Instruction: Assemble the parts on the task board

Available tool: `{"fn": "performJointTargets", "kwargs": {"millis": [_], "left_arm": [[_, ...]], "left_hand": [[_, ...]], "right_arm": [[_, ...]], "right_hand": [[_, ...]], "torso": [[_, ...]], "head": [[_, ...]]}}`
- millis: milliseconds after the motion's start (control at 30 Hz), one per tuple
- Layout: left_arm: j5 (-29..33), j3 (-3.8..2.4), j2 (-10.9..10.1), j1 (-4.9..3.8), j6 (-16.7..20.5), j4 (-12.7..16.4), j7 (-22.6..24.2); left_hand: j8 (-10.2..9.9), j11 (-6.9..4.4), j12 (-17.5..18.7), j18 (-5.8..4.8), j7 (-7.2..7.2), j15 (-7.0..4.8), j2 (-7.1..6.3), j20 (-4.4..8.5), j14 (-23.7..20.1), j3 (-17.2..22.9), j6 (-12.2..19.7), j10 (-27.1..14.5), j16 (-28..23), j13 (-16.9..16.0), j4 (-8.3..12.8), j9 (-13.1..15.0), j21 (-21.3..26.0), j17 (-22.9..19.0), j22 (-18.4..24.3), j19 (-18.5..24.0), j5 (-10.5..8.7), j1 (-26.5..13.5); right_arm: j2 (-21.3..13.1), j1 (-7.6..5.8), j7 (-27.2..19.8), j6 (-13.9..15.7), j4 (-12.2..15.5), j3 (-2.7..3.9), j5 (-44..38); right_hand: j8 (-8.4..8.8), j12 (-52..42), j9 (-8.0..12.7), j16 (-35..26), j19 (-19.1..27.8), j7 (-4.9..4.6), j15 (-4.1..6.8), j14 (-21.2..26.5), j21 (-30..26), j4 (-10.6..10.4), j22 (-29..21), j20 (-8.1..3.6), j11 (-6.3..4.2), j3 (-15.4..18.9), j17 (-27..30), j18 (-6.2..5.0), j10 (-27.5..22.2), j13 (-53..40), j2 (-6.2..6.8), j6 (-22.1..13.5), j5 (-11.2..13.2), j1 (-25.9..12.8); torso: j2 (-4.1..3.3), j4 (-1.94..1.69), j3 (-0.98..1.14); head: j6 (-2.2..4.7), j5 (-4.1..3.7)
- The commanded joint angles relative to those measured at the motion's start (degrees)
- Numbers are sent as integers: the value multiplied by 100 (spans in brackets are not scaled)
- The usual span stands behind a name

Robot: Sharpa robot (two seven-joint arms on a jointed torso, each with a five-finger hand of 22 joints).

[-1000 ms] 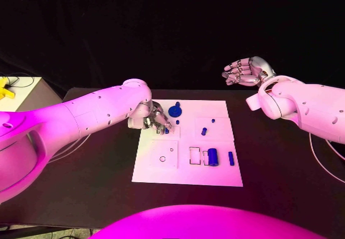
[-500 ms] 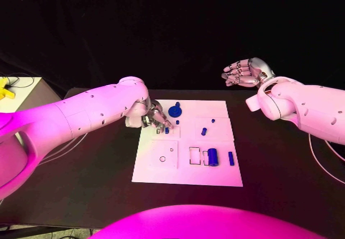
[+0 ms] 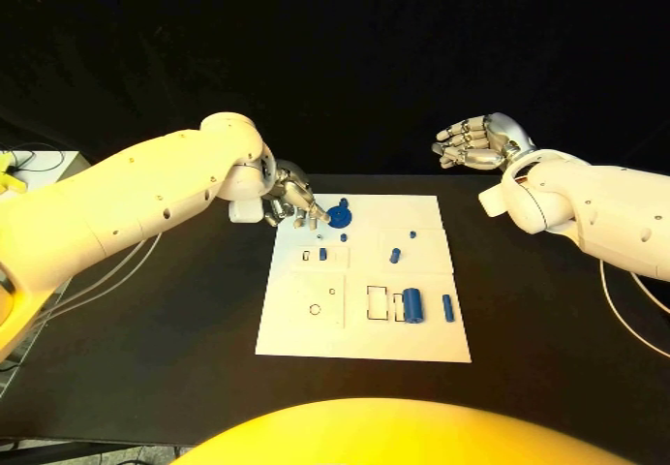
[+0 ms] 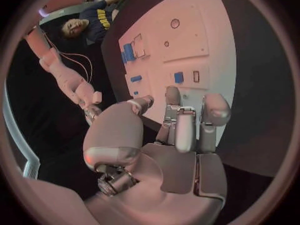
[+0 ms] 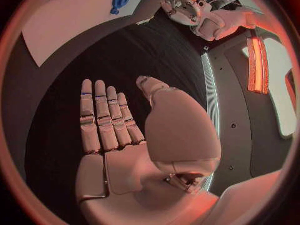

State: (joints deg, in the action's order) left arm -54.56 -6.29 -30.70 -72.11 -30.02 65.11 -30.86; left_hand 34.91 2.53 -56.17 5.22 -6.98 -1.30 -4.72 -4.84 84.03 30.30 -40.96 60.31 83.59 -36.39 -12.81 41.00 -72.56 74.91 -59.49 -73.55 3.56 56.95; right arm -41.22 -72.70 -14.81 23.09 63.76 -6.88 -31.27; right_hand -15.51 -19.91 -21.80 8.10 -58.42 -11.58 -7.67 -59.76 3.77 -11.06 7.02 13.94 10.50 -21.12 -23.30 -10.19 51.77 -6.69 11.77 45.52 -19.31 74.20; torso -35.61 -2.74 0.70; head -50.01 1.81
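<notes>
The blue parts, such as the large cylinder [image 3: 413,305] lying beside its rectangular slot on the white task board [image 3: 366,344], look small, rigid, light and smooth, best pinched across their sides. The left robot hand [image 3: 294,208] hovers empty over the board's far-left corner; the right robot hand [image 3: 474,140] hangs open off the worktop [image 3: 167,320].

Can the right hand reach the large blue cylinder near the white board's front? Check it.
Probably yes. The right hand, open and raised off the table, holds nothing, and nothing stands over the large blue cylinder on the white board.
</notes>
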Motion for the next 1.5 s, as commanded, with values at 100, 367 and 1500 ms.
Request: {"fn": "performJointTargets", "kwargs": {"millis": [100,367,1500], "left_arm": [[-88,-108,-5,-142,16,-232,127],[-194,-148,253,-198,579,-1022,239],[-479,210,845,-112,484,-2405,196]], "left_hand": [[-276,93,91,111,-101,90,-71,-86,187,21,234,-146,-73,106,9,-234,31,667,27,35,-11,125],[-164,109,-71,53,-119,107,-237,-118,287,63,116,-114,92,96,14,-320,-188,822,-305,-169,4,236],[424,31,-239,54,-15,45,-414,-61,288,-268,76,-144,123,100,-383,-90,-207,817,-323,-149,-21,-125]], "right_arm": [[-3,2,-101,-95,-40,3,10],[-5,2,-110,-106,-48,3,24],[-57,-19,-122,-74,79,12,23]], "right_hand": [[24,-23,8,-29,-9,-256,2,-40,13,32,-12,-6,4,0,9,-37,25,13,-14,-29,-30,-45],[26,-26,11,-34,-11,-257,2,-41,13,41,-24,-6,5,-11,17,-37,23,28,-22,-32,-63,-40],[26,-33,17,-43,-18,-258,2,-49,14,62,-54,-7,5,-30,35,-36,23,63,-25,-31,-160,-39]], "torso": [[-7,-5,1],[-42,24,-29],[-194,98,-84]], "head": [[1,27],[1,91],[134,283]]}}
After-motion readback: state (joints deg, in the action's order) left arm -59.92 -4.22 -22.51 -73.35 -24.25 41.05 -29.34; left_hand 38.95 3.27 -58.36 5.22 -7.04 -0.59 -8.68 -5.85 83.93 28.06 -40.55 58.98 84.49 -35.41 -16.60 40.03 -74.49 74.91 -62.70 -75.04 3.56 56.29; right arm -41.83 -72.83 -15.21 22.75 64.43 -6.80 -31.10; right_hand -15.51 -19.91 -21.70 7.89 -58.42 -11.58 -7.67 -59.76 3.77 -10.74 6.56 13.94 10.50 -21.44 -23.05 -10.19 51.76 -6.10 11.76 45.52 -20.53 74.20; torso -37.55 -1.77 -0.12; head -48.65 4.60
